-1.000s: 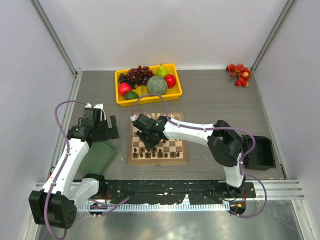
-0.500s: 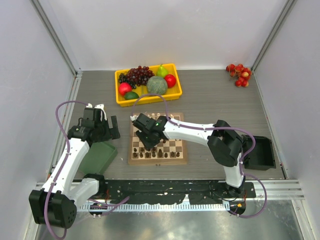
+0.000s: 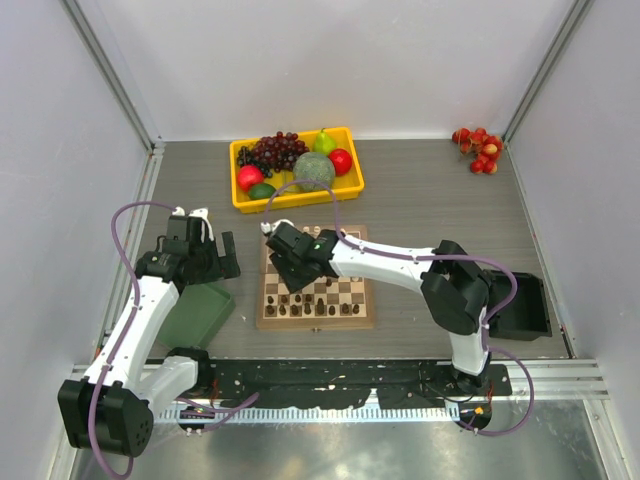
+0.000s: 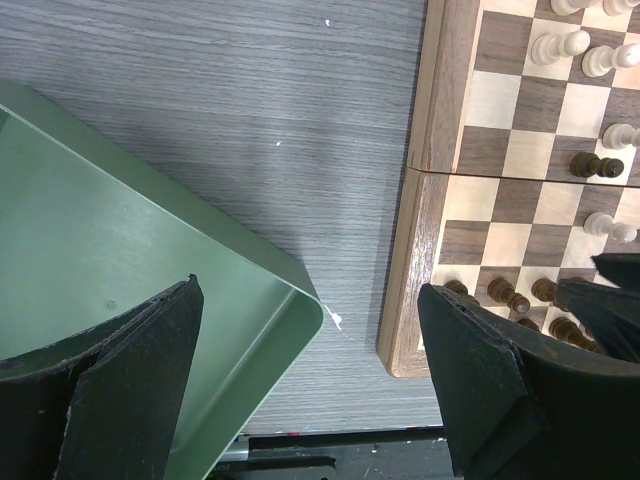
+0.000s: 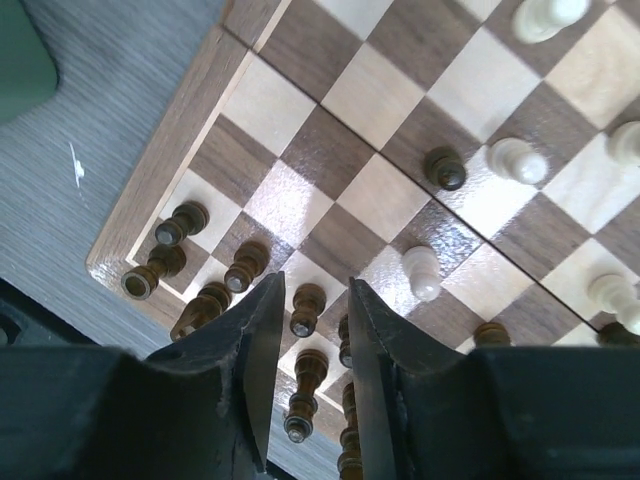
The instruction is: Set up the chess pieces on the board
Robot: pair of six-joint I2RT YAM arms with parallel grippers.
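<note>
The board (image 3: 316, 322) lies mid-table with dark chess pieces (image 3: 310, 307) lined along its near rows and cream ones (image 3: 340, 238) at the far side. My right gripper (image 3: 291, 262) hovers over the board's left half. In the right wrist view its jaws (image 5: 315, 290) stand a narrow gap apart and hold nothing. A dark pawn (image 5: 305, 305) stands on the board (image 5: 170, 170) below the gap. A cream pawn (image 5: 422, 270) stands loose mid-board. My left gripper (image 3: 215, 257) is wide open (image 4: 310, 290) and empty beside the board's left rim (image 4: 420, 200).
A green flat tray (image 3: 195, 312) lies left of the board, its corner under my left gripper (image 4: 120, 230). A yellow tray (image 3: 300, 196) of fruit stands behind the board. Red fruits (image 3: 477, 148) lie at the far right. A black bin (image 3: 525, 305) sits at the right edge.
My right gripper has moved a little away from the near rows toward the far left of the board. The left arm has not moved.
</note>
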